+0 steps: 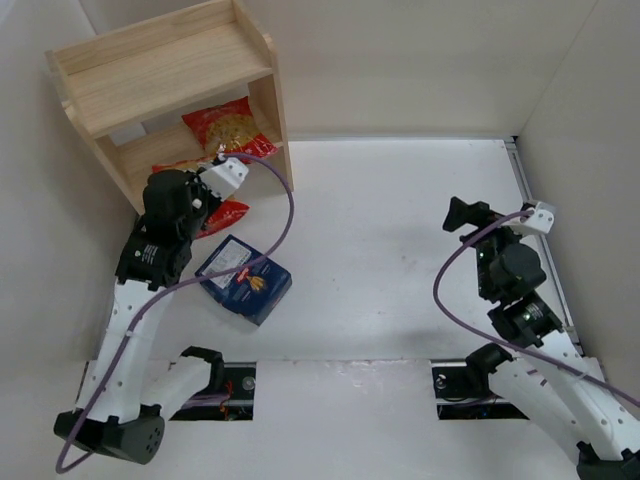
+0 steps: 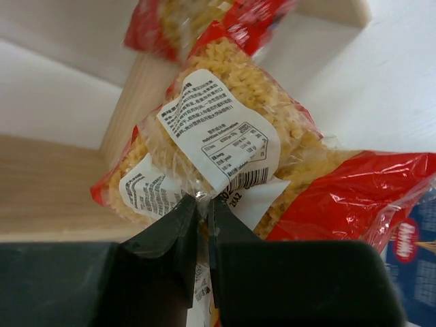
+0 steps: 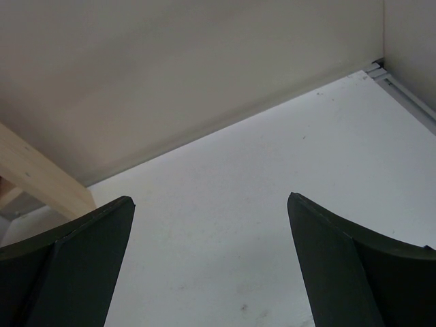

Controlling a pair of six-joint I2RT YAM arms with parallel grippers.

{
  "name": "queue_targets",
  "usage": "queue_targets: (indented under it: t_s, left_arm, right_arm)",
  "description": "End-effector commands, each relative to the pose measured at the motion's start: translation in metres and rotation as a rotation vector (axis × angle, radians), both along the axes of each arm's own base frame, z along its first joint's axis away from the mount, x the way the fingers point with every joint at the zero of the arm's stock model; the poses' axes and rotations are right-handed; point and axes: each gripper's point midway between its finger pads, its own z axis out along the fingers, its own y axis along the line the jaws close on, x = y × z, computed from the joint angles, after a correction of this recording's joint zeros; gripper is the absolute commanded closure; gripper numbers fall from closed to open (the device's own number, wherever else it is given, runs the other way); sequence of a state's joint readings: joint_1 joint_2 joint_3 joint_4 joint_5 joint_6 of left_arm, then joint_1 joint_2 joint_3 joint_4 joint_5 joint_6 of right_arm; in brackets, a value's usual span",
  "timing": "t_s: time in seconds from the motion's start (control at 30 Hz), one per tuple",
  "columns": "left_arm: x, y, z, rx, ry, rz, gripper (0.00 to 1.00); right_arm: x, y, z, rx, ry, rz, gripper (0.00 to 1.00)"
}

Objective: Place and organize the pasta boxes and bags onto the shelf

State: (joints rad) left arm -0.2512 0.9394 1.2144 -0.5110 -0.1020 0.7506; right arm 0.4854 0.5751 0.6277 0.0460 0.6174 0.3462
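Bright, even light — soft shadows, slight close-up blur.

This is a robot test cell in a lab, not a home or a shop. 2 arms [image 1: 125, 330] are bolted at the near edge of a plain white table [image 1: 400, 220], which is boxed in by featureless white walls [image 1: 400, 70]. Purple cables [image 1: 292, 203] loop off the wrists. Ahead of the right gripper [image 3: 211, 204] lie white tabletop and wall. Just ahead of the left gripper [image 2: 203, 201] stands a small unfinished wooden shelf [image 1: 160, 70]. Pasta bags [image 2: 225, 129] at its fingertips and 1 pasta box [image 1: 245, 278] behind it are the only goods.
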Motion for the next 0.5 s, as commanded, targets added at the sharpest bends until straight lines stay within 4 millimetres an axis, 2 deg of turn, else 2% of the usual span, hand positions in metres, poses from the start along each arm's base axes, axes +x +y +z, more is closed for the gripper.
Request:
queue_targets:
  t_s: [0.0, 0.2, 0.47]
  left_arm:
    - [0.025, 0.026, 0.078, 0.012, -0.276, 0.010, 1.00]
    - [0.061, 0.066, 0.088, 0.035, -0.338, 0.072, 1.00]
    - [0.105, 0.102, 0.089, 0.086, -0.410, 0.102, 1.00]
  right_arm:
    - [0.000, 0.001, 0.041, 0.048, -0.115, -0.001, 0.00]
    - [0.006, 0.005, 0.042, 0.025, -0.102, 0.001, 0.00]
    - [0.011, 0.008, 0.037, 0.013, -0.090, 0.004, 0.00]
